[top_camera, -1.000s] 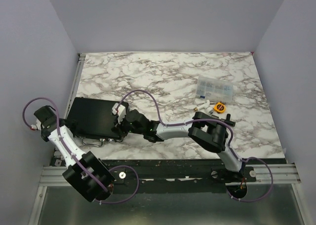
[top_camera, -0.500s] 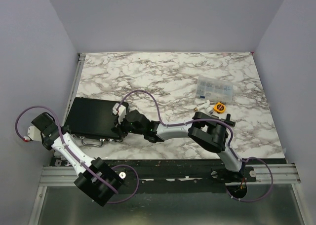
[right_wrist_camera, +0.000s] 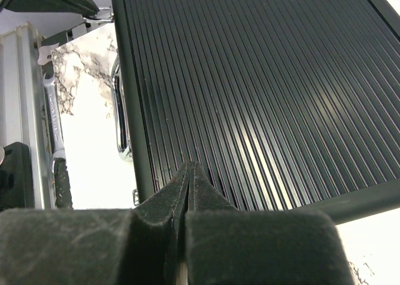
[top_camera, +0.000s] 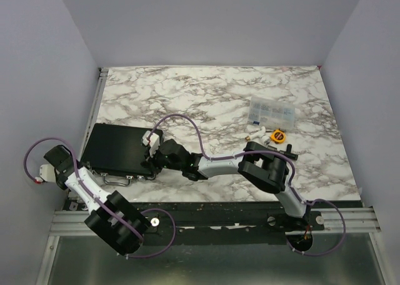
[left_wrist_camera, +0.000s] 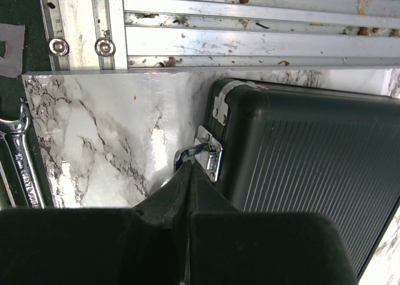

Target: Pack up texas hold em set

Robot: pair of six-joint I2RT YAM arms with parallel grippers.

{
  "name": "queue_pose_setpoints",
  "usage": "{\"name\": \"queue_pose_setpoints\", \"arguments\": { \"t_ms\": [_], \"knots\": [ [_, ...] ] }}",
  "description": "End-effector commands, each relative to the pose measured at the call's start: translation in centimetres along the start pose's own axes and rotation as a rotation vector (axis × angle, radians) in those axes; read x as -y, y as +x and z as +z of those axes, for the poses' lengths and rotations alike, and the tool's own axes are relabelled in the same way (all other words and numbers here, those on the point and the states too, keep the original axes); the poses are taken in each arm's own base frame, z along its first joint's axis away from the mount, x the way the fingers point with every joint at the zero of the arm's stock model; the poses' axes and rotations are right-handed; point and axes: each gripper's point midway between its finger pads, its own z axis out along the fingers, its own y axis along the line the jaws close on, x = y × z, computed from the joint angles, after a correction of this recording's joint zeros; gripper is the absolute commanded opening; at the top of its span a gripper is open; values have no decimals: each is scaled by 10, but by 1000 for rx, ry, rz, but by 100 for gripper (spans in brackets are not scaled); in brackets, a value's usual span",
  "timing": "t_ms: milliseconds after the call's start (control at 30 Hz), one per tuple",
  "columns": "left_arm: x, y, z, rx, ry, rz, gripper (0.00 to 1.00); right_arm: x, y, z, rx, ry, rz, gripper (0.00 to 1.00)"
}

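We see the black case [top_camera: 115,147] shut, contents hidden, on the marble table [top_camera: 200,91] between grey walls [top_camera: 206,22]. Our left gripper [left_wrist_camera: 188,171] and right gripper [right_wrist_camera: 190,171] are pinched fully closed.

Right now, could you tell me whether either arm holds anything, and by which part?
Nothing is held. Left fingers are shut, tips at the case's silver latch; right fingers shut over its lid.
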Motion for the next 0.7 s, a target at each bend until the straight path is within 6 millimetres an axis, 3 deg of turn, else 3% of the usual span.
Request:
{"name": "queue_pose_setpoints", "arguments": {
  "t_ms": [0, 67, 200, 400, 667],
  "knots": [
    [-34, 6, 13, 5, -160, -54, 0, -6, 45, -10, -149, -29, 4, 1],
    [-46, 11, 17, -5, -209, -83, 0, -5, 44, -10, -149, -23, 1, 1],
    [-50, 10, 23, -8, -222, -127, 0, -5, 43, -10, -148, -25, -2, 1],
    [-38, 0, 20, 23, -165, -125, 0, -5, 41, -11, -145, -23, -3, 1],
    [-19, 8, 27, -27, -48, -104, 0, -4, 48, -8, -161, -23, -2, 1]
  ]
}}
